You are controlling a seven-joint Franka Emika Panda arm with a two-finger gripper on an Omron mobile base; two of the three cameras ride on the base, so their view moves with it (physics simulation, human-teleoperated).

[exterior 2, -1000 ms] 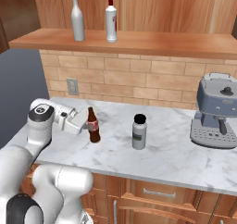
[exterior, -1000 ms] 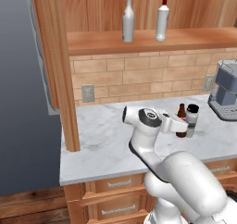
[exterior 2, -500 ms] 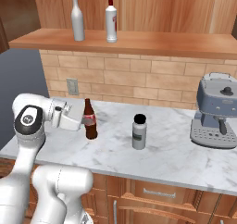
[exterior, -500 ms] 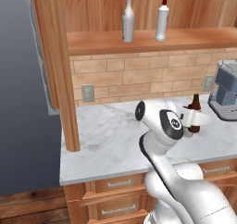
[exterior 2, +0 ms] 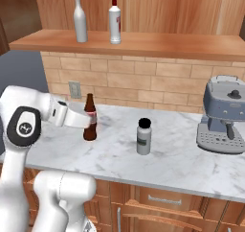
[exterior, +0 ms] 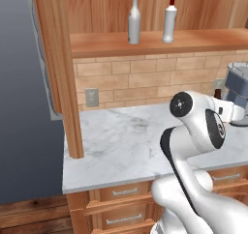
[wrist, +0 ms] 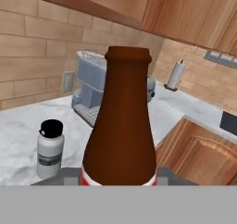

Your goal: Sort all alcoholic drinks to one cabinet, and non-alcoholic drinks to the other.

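The small dark brown cola-like bottle with the red label (exterior 2: 89, 117) is held upright above the white marble counter (exterior 2: 182, 161), and the claw (exterior 2: 85, 119) is closed in around its labelled waist from the side. From the hand view the bottle's (wrist: 120, 126) neck rises right in front of the camera, but the finger tips sit below what can be seen there — yet the bottle is off the counter, so the claw has clamped it.

To do this step well, the grip should stay firm on the label band during the lift, and the bottle should go straight up, kept vertical, and clear the short grey bottle with the black cap (exterior 2: 143, 136) standing to its right, well apart. The plain silver-grey wine-shaped bottle (exterior 2: 80, 19) and the white bottle with the red cap (exterior 2: 114, 20) already stand on the reddish-brown wooden cabinet shelf (exterior 2: 158, 44) above; I judge the cola belongs in the other cabinet — not beside them.

The arm is raised: the forearm rises steeply and the hand reaches level over the counter, wrist horizontal, elbow joint bulging near the base.
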